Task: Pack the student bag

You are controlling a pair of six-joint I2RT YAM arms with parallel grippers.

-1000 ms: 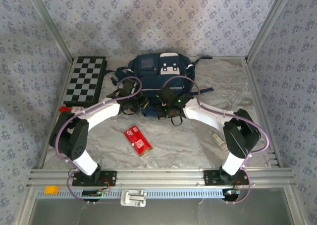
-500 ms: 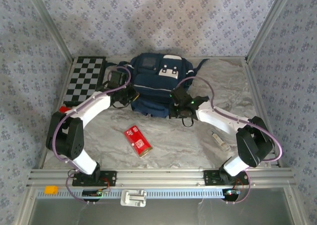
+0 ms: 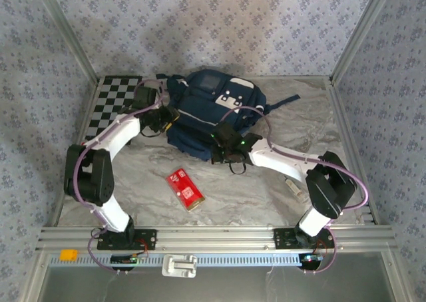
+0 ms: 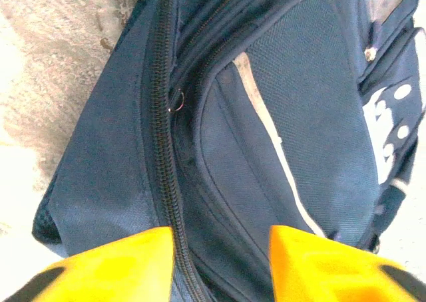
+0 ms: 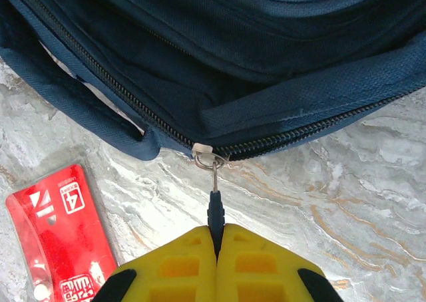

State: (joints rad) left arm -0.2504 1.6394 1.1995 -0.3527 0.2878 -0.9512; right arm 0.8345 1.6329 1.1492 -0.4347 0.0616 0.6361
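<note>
Walls: pale blue-grey wallpaper (image 3: 200, 22) with a small repeating floral motif surrounds my workspace on three sides.
Frame: aluminium posts (image 3: 63, 32) rise at the back corners, leaning outward.
Tabletop: a crinkled grey-white marbled covering (image 3: 246, 195) lies across it.
Near edge: a ribbed aluminium rail (image 3: 219, 235) runs the full width.
Light: soft and even, with faint shadows on the back wall.

Lab test cell, aluminium frame rails (image 3: 213, 237), patterned fabric walls (image 3: 219, 22), marbled tabletop (image 3: 253, 189)
</note>
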